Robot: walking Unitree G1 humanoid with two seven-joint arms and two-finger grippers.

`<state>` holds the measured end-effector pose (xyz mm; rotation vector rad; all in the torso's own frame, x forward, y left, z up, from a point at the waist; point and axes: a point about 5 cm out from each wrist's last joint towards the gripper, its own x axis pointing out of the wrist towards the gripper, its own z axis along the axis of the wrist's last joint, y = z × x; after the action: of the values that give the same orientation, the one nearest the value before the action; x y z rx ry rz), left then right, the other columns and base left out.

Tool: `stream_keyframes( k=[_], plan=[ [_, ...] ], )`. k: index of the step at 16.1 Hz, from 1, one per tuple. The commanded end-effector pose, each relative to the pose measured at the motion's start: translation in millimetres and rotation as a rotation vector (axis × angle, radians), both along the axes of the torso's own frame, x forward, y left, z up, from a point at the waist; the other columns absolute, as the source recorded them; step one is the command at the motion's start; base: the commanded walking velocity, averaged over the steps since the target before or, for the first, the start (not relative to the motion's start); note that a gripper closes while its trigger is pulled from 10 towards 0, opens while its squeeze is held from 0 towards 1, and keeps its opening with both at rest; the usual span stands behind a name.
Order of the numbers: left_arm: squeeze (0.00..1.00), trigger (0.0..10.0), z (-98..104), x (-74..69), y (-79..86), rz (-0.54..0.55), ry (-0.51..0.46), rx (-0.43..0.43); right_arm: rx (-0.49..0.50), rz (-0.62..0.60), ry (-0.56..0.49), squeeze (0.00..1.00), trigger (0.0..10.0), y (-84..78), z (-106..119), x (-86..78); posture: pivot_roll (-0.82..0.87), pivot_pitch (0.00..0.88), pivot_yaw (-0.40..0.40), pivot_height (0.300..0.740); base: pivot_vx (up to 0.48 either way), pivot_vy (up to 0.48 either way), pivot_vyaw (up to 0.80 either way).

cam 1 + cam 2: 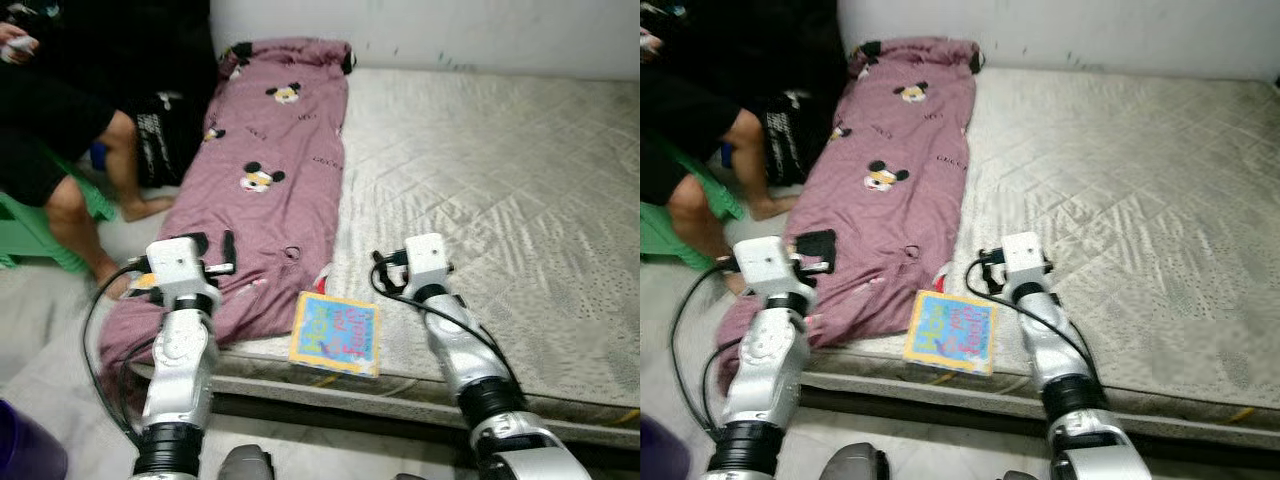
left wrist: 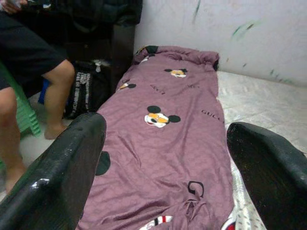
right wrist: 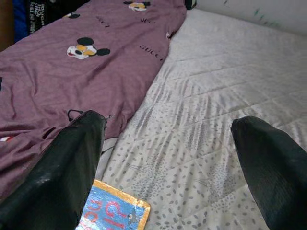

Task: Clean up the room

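A bare grey mattress [image 1: 500, 190] lies against the wall. Along its left side, running from the wall end to the near edge, stretches a mauve blanket [image 1: 270, 190] printed with cartoon mouse heads. At the mattress's near edge, just beside the blanket's near end, lies a colourful book [image 1: 336, 332], one corner poking over the edge.

The left gripper [image 2: 163, 158] hovers above the near end of the blanket, jaws spread wide with nothing between them. The right gripper [image 3: 168, 158] hangs above the mattress just past the book, near the blanket's edge, jaws likewise wide apart and holding nothing.

Left of the mattress a person [image 1: 60, 130] in dark clothes sits on a green stool [image 1: 25, 235], bare feet on the floor, a black bag [image 1: 160, 135] between them and the blanket.
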<state>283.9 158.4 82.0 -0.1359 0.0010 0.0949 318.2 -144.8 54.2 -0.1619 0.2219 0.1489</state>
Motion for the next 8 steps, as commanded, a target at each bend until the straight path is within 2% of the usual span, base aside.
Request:
stream_keyframes(
  k=[1,5,8],
  plan=[
    [0.0,10.0,-0.4,-0.3,6.4,0.013,0.01,0.011,0.023,0.001,0.006,0.0,10.0,4.0,0.2,0.7,-0.05,0.0,0.025,0.74,0.0,0.48,0.0],
    [0.0,10.0,-0.1,-0.3,6.2,0.014,0.007,0.009,0.023,0.001,0.009,0.0,10.0,4.1,-0.2,0.6,-0.05,0.0,0.025,0.74,0.0,0.48,0.0],
    [0.0,10.0,1.9,-0.7,3.6,-0.009,-0.012,0.019,0.026,0.004,0.013,0.0,10.0,4.3,-0.9,0.3,-0.05,0.0,0.024,0.74,0.0,0.0,0.0]
  ],
)
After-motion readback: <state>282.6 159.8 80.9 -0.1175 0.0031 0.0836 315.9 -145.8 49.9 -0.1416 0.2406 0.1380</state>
